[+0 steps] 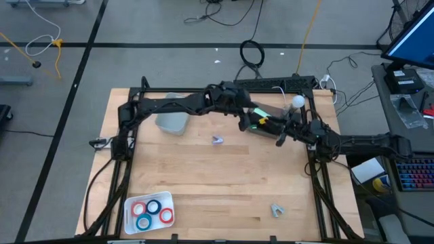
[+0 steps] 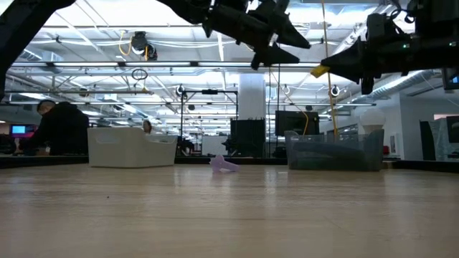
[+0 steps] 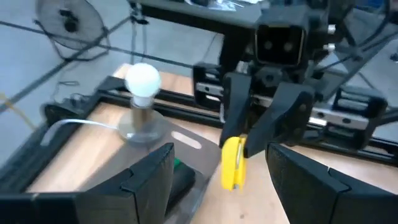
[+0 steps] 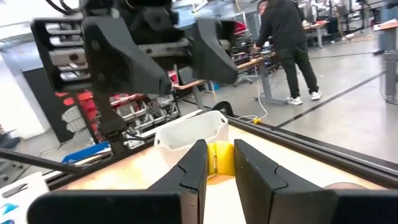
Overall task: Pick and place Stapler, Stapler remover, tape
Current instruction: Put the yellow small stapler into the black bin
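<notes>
My right gripper (image 4: 219, 148) is shut on a small yellow oblong thing (image 3: 232, 163), apparently the stapler, high above the table's far right part. My left gripper (image 3: 221, 152) faces it, open, its fingers standing short of the yellow thing on either side and touching nothing. In the high view both grippers meet over a dark bin (image 1: 266, 123). A small purple item (image 1: 217, 140) lies on the table's middle. A grey clawed item (image 1: 277, 210), perhaps the stapler remover, lies near the front right. Several red and blue tape rolls (image 1: 152, 211) lie in a white tray. My right gripper pinches the yellow thing's upper end (image 3: 234, 144) between its two fingers (image 3: 280, 115). The thing hangs below the fingertips, upright and clear of the table and the bin. In the right wrist view it shows in the gap between the fingers (image 4: 194, 165).
A grey bin (image 1: 173, 120) stands at the far left of the table's middle. A lamp with a white bulb (image 1: 296, 102) stands at the far right corner. The white tray (image 1: 130, 203) sits at the near left. People work at desks beyond the table (image 4: 286, 43).
</notes>
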`<action>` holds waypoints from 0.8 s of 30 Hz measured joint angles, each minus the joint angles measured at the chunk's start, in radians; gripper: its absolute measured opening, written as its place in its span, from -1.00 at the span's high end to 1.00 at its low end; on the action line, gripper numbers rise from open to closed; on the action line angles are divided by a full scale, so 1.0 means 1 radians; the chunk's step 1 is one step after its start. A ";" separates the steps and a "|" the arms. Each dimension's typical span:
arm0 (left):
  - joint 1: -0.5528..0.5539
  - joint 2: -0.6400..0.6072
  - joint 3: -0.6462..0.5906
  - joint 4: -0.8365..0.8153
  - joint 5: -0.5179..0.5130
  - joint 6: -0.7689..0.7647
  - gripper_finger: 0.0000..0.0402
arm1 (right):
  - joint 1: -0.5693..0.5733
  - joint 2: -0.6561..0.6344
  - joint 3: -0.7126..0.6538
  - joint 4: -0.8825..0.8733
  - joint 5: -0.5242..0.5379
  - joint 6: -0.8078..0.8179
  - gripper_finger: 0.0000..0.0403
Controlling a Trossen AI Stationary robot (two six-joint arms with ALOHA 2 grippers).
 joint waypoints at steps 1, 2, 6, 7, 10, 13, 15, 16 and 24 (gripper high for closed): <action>0.004 -0.009 0.000 -0.011 -0.011 0.008 -0.28 | -0.008 0.000 0.000 -0.002 0.000 0.000 0.73; 0.008 -0.020 0.000 -0.036 -0.021 0.015 -0.28 | -0.017 0.000 0.000 -0.006 0.001 -0.001 0.73; 0.023 -0.044 0.000 -0.129 -0.047 0.033 -0.28 | -0.046 0.000 0.000 -0.055 0.053 -0.008 0.73; 0.025 -0.045 0.000 -0.151 -0.047 0.032 -0.28 | -0.053 0.000 0.000 -0.073 0.068 -0.011 0.73; 0.033 -0.044 0.000 -0.232 -0.047 0.010 -0.28 | -0.070 0.000 0.000 -0.133 0.118 -0.012 0.73; 0.034 -0.038 0.000 -0.288 -0.047 0.005 -0.28 | -0.084 0.000 0.000 -0.203 0.170 -0.012 0.73; 0.033 -0.036 0.000 -0.328 -0.047 0.006 -0.28 | -0.091 0.000 0.000 -0.249 0.208 -0.012 0.73; 0.032 -0.035 0.000 -0.341 -0.047 0.006 -0.28 | -0.095 0.000 0.000 -0.276 0.225 -0.012 0.73; 0.027 -0.035 0.000 -0.384 -0.074 0.009 -0.28 | -0.122 0.000 0.000 -0.421 0.311 -0.012 0.73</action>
